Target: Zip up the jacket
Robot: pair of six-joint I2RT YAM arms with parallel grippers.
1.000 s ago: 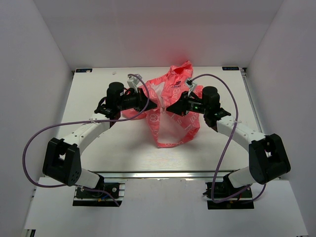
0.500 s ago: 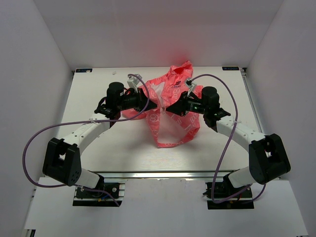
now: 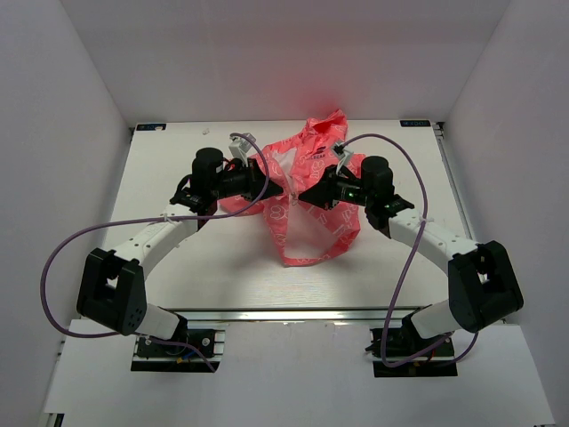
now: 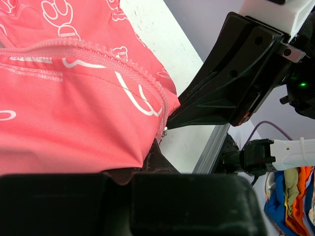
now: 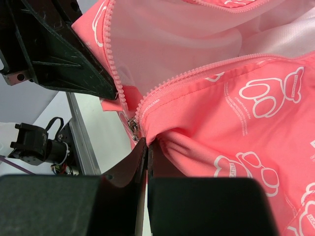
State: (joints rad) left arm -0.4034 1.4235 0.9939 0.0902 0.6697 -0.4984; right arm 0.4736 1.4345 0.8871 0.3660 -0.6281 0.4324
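Note:
The coral-pink jacket point(image 3: 313, 160) lies crumpled at mid-table, its front open and the white lining showing. Both grippers meet at its lower front edge. My left gripper point(image 3: 272, 189) is shut on the left zipper edge; pink fabric point(image 4: 74, 113) fills its wrist view, with the zipper teeth point(image 4: 142, 86) ending at a small metal piece point(image 4: 165, 131). My right gripper point(image 3: 302, 197) is shut on the right front edge point(image 5: 206, 98) just below the metal zipper slider point(image 5: 132, 126). The two zipper halves point(image 5: 115, 73) are apart above the slider.
The right gripper's black body point(image 4: 231, 83) sits close in front of the left one, and the left gripper's body point(image 5: 54, 49) likewise in the right wrist view. The aluminium rail point(image 3: 293, 314) runs along the table's near edge. White walls enclose the table.
The right arm has edged slightly to the left. The jacket and left arm look unchanged.

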